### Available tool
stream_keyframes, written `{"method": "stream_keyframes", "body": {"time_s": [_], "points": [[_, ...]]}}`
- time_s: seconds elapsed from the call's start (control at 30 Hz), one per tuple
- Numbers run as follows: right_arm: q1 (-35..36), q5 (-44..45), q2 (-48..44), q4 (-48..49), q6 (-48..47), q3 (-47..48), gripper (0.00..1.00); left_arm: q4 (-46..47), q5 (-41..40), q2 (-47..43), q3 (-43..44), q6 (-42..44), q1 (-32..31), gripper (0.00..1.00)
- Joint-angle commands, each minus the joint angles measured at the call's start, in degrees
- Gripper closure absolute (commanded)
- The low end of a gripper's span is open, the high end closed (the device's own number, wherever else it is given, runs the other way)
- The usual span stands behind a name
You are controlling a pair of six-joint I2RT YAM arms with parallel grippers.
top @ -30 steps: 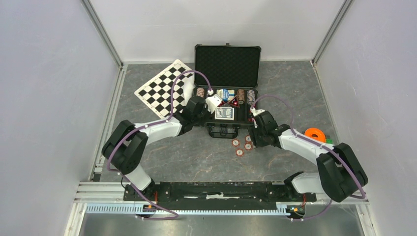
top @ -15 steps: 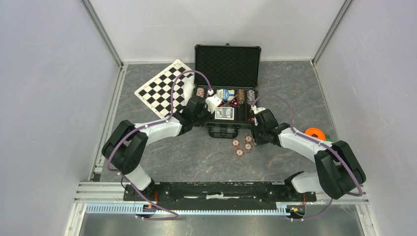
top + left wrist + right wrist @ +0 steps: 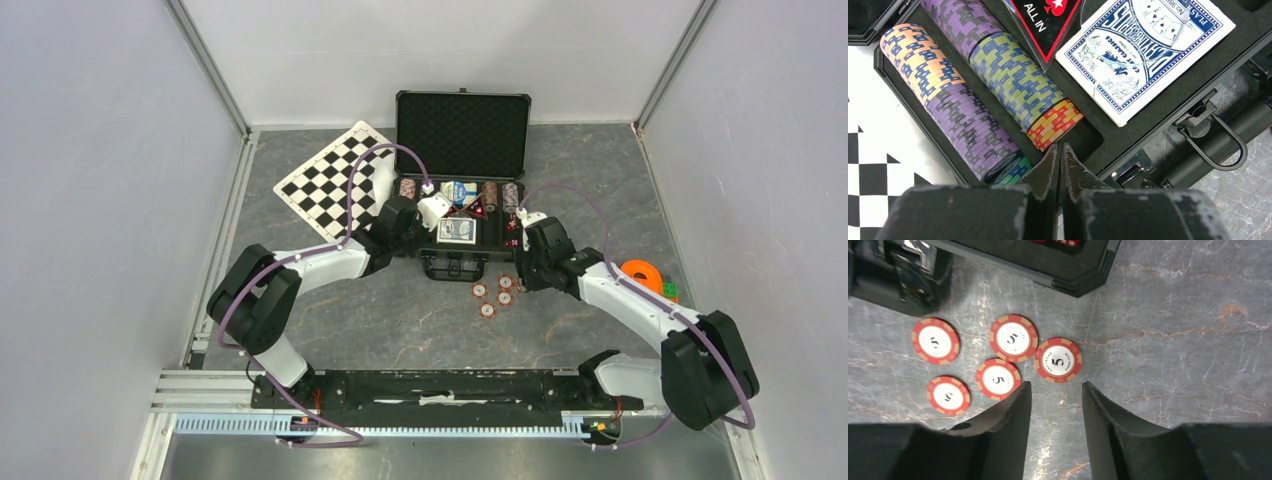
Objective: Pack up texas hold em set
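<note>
Right wrist view: my right gripper (image 3: 1055,387), part-spread and empty, has the nearest red poker chip (image 3: 1058,360) lying flat just ahead of its gap.

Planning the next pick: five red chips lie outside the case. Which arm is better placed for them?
Right. The right gripper hovers open over the red chips beside the case; the left gripper is shut over the stacked chips.

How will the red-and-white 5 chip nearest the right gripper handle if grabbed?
The red-and-white round poker chip lies flat on the smooth grey table, so it probably slides before lifting. It looks stiff; on edge it might roll.
</note>
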Motion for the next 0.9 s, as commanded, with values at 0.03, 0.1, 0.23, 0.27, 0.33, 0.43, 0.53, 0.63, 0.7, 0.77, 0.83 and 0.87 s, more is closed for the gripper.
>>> {"method": "stream_keyframes", "body": {"time_s": [0.03,0.1,0.23,0.27,0.33,0.43,0.53,0.63,0.7,0.77,0.83,0.87], "points": [[-0.09,0.69,0.08,-1.19,-1.26,3.14,0.46,2.48,1.05,-2.08,0.17,-0.28,-0.04,0.93],[-0.25,0.86,1.28,0.0,-1.11,3.46,0.45,2.44,0.97,-2.07,0.1,-0.19,-0.04,0.93],[-1.39,-1.11,4.39,1.04,-1.34,4.67,0.46,2.42,0.9,-2.21,0.0,-0.14,-0.04,0.93],[-1.53,-1.46,4.9,1.17,-1.44,4.88,0.46,2.43,1.0,-2.24,0.0,-0.16,-0.04,0.93],[-1.89,-2.41,6.01,1.16,-1.72,5.2,0.45,2.45,0.96,-2.28,0.0,-0.11,-0.04,0.93],[-2.2,-2.75,7.41,0.01,-2.15,6.08,0.43,2.45,0.96,-1.94,0.08,-0.09,-0.04,0.93],[-2.29,-3.47,9.05,-1.56,-2.78,7.12,0.42,2.39,1.13,-1.67,0.17,-0.12,-0.04,0.93],[-2.27,-4.38,10.54,-2.84,-3.19,8.5,0.41,2.39,1.14,-1.68,0.17,-0.03,-0.04,0.93],[-2.25,-3.94,11.63,-3.95,-3.37,9.48,0.4,2.3,1.05,-1.57,0.17,0.08,-0.05,0.93],[-2.21,-3.07,12.92,-5.22,-3.52,10.33,0.4,2.3,1.05,-1.4,0.22,0.15,-0.04,0.93],[-2.2,-3.15,13.77,-5.72,-3.69,10.66,0.41,2.3,1.14,-1.21,0.26,0.12,-0.06,0.93],[-2.23,-3.06,14.1,-5.95,-3.72,10.68,0.41,2.24,1.12,-1.17,0.36,0.11,-0.04,0.93]]}}
